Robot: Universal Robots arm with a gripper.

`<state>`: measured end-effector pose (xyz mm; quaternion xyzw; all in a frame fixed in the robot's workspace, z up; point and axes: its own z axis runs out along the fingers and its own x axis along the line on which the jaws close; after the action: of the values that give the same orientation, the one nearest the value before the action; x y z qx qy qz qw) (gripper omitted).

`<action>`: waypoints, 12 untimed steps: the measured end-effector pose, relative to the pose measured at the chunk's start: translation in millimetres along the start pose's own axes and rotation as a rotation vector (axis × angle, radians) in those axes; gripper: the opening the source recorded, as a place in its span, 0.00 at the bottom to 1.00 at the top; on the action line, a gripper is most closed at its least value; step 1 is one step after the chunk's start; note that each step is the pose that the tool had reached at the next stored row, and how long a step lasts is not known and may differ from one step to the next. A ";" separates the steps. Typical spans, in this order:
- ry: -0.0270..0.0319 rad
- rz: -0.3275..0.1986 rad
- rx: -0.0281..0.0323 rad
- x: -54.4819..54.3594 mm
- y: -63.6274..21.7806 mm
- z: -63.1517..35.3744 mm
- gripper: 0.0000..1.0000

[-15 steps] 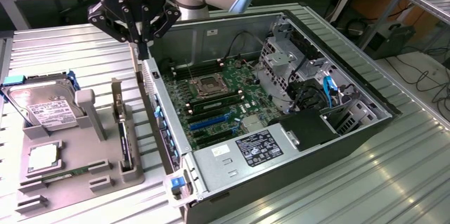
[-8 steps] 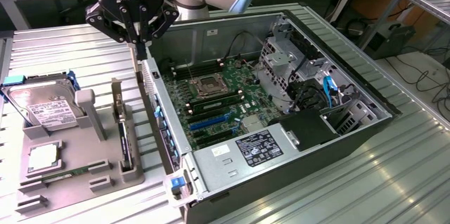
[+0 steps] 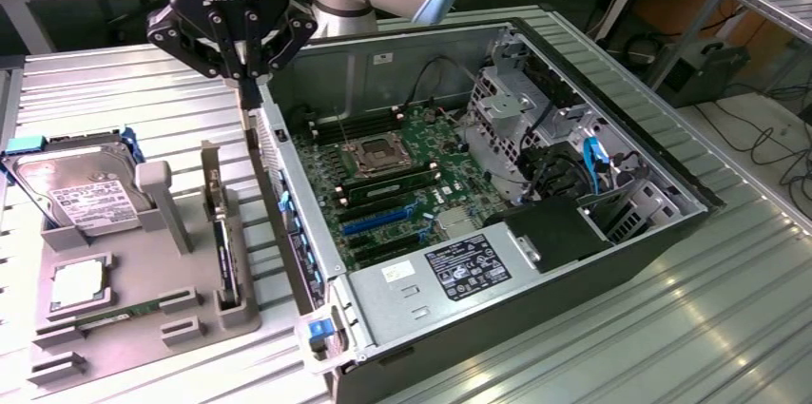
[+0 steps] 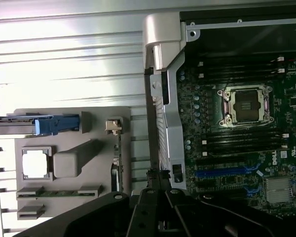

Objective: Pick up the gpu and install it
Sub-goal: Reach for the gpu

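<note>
The gpu [image 3: 224, 252] stands on edge in a slot of the grey holder tray [image 3: 140, 337], a thin dark card with a silvery bracket at its far end. In the wrist view the gpu [image 4: 119, 163] appears edge-on, and its bracket [image 4: 113, 126] catches the light. My gripper [image 3: 247, 79] hangs high above the open computer case's rear wall [image 3: 295, 204], to the exterior view's right of the tray. Its fingers are shut with nothing between them. In the wrist view the gripper [image 4: 160, 181] is over that wall, level with the blue card slots [image 4: 227, 172] on the motherboard.
On the tray also lie a hard drive [image 3: 83, 195], a processor [image 3: 76, 285] and a green memory stick [image 3: 121, 314]. The case [image 3: 634, 233] lies open with its motherboard [image 3: 394, 185] exposed, drive cages and cables toward the exterior view's right. Ribbed metal tabletop [image 3: 609, 347] surrounds it.
</note>
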<state>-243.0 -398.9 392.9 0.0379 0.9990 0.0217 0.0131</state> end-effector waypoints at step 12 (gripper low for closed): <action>0.0000 0.000 0.0000 2.1 -1.6 0.1 0.11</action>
<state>-245.2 -400.4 392.7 0.0379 0.9990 0.0217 0.0131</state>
